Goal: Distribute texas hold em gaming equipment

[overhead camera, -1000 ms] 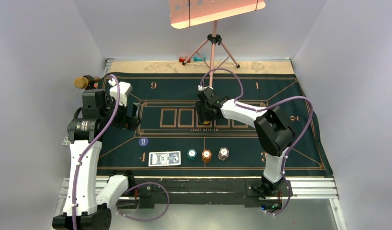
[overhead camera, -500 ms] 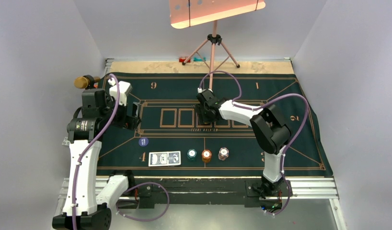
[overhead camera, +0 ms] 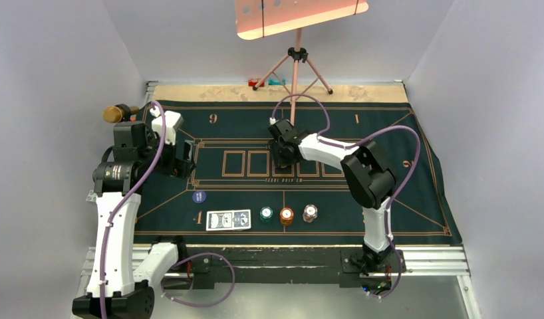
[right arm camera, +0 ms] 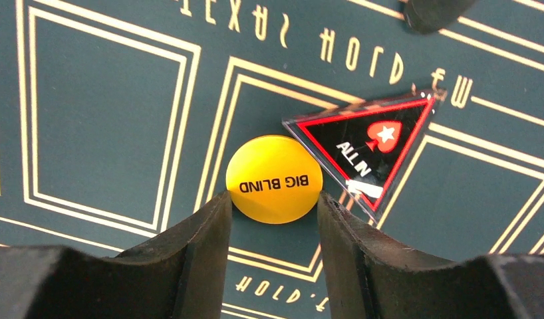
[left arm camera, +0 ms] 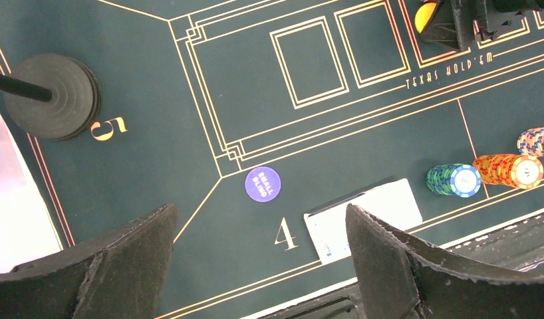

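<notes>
disc beside marker, cards left of chips

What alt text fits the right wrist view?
Two dark fingers of the right hand flank a yellow BIG BLIND disc on the gold-lined green mat, tips at its edges. A black-and-red triangular ALL IN marker lies close at its upper right.

Felt mat on table, cards, chips, discs

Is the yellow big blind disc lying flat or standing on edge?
Flat, label up: the disc shows its full round face on the mat, with the right tool straddling it.
</notes>
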`<action>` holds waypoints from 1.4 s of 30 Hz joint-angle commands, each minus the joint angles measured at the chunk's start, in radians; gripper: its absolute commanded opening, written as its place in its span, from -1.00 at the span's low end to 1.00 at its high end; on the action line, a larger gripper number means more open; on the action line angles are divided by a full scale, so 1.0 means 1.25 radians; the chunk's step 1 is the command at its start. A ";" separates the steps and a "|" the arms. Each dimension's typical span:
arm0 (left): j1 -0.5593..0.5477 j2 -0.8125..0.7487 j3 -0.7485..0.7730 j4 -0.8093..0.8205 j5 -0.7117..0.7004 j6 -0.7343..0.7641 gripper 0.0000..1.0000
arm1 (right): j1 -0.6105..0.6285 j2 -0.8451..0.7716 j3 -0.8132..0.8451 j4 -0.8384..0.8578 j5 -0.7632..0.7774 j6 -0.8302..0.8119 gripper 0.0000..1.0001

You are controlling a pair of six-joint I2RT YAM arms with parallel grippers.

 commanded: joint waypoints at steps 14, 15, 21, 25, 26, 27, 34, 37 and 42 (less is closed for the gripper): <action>0.004 0.002 0.030 0.027 -0.018 0.005 1.00 | 0.036 0.270 0.379 -0.056 -0.100 -0.020 -0.05; 0.004 0.003 0.029 0.027 -0.019 0.006 0.99 | 0.035 0.288 0.411 -0.061 -0.107 -0.019 -0.05; 0.004 0.018 0.034 0.027 -0.017 0.003 1.00 | 0.033 0.347 0.563 -0.116 -0.092 -0.027 0.01; 0.004 0.016 0.035 0.028 -0.014 0.002 1.00 | 0.030 0.249 0.468 -0.075 -0.056 -0.041 0.31; 0.004 0.015 0.035 0.027 -0.014 0.002 1.00 | 0.029 0.219 0.434 -0.063 -0.045 -0.042 0.36; 0.003 0.014 0.035 0.026 -0.012 0.002 0.99 | 0.025 0.176 0.397 -0.051 -0.035 -0.042 0.41; 0.004 0.004 0.033 0.020 0.002 -0.002 1.00 | -0.003 0.032 0.174 0.029 0.068 -0.037 0.49; 0.004 0.000 0.033 0.016 0.003 -0.003 1.00 | -0.016 0.042 0.167 0.036 0.086 -0.043 0.44; 0.004 -0.010 0.041 0.007 -0.001 0.000 1.00 | -0.019 0.087 0.209 0.039 0.093 -0.060 0.36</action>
